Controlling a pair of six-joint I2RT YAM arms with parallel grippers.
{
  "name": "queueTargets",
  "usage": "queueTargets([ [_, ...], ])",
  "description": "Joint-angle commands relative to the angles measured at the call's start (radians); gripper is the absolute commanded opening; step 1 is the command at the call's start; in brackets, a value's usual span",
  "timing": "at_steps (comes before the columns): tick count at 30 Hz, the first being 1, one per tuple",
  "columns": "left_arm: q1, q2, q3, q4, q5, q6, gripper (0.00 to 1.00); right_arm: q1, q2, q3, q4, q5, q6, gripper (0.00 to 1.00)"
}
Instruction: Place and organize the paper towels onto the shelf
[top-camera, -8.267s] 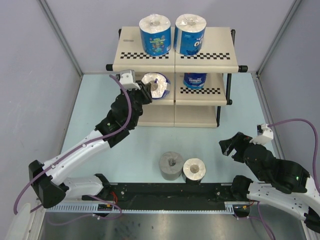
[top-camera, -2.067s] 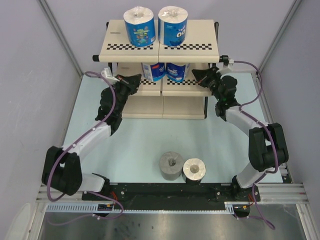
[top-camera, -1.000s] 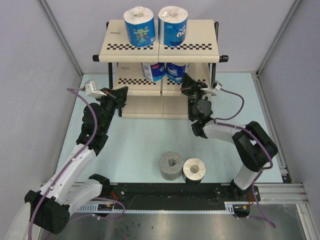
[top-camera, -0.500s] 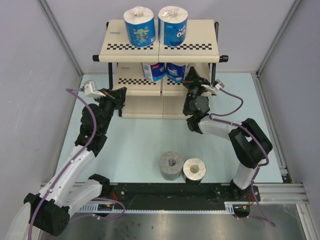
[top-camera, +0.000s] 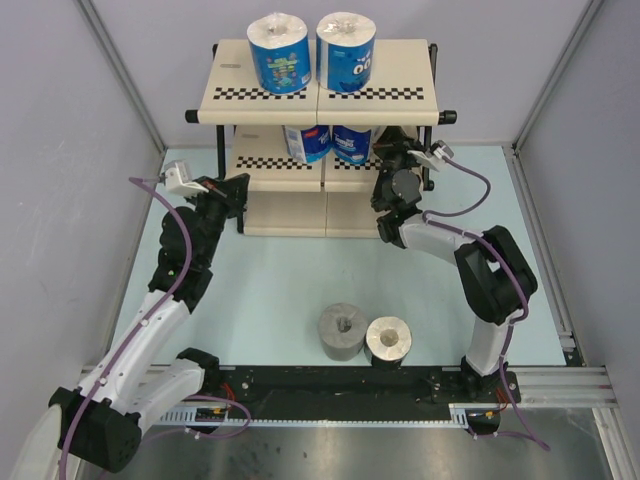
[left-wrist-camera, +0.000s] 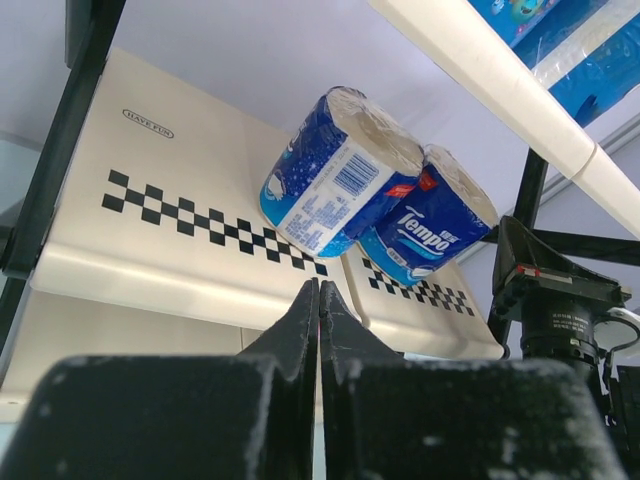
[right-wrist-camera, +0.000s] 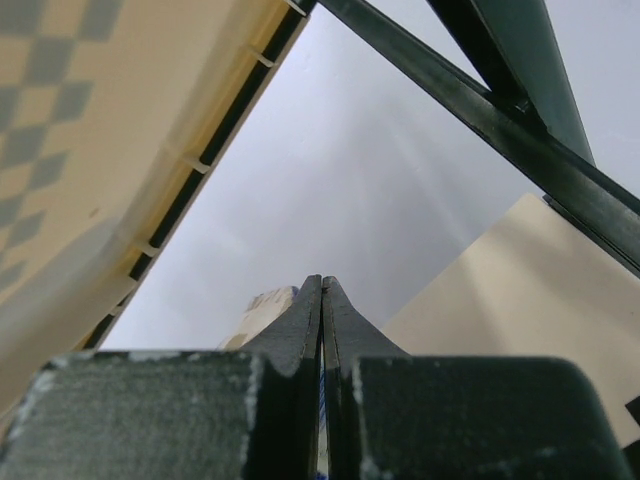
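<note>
biggest worry for me is the right gripper (top-camera: 396, 160). it's tucked in at the 1 o'clock end of the shelf (top-camera: 230, 95), under the top board and right next to the black frame post (top-camera: 433, 165). its wrist view shows mostly board underside and frame bars close by. if it swings out wide rather than backing straight off, i think it could catch the post or drag its purple cable (top-camera: 465, 195) across it. a bump there would shake the whole rack, and the two blue rolls on top (top-camera: 279, 50) (top-camera: 347, 50) sit near the front edge, so they could tip off.

second thing: the grey roll (top-camera: 342, 331) and the paler roll (top-camera: 388, 340) are down at 6 o'clock on the table (top-camera: 280, 290), touching or nearly so. going for one could shove the other and send it rolling.

the other two blue rolls (left-wrist-camera: 335, 170) (left-wrist-camera: 425, 225) are on the middle tier, pressed against each other.

pose-wise, the right arm is folded at the elbow around 3 o'clock, with the forearm angled back up to the shelf. the left arm stretches from its base at 7 o'clock, and the left gripper (top-camera: 235, 190) at 10 o'clock aims at the shelf's left end, just short of it. both grippers have their fingers pressed together with nothing between them, so they'd need to spread before any pickup.
</note>
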Motion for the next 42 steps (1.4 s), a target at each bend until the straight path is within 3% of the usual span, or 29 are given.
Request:
queueTargets([
  [1,0.013,-0.010,-0.008,0.004,0.010,0.020,0.00,-0.009,0.021,0.062,-0.059,-0.033,0.026,0.00],
  [11,0.020,-0.016,-0.011,-0.003,0.010,0.018,0.00,0.005,0.056,0.099,-0.122,-0.105,0.064,0.00],
  [28,0.023,-0.036,-0.006,-0.034,0.001,0.018,0.00,0.040,0.035,0.084,-0.115,-0.073,0.018,0.00],
  [38,0.023,-0.102,0.006,-0.193,-0.020,0.015,0.04,0.094,-0.241,-0.137,-0.140,-0.076,-0.068,0.01],
  [41,0.023,-0.146,-0.020,-0.230,-0.014,0.003,0.07,0.116,-0.336,-0.238,-0.232,-0.070,-0.047,0.07],
  [42,0.023,-0.158,-0.026,-0.240,-0.014,-0.002,0.08,0.117,-0.410,-0.262,-0.306,-0.073,-0.034,0.15],
])
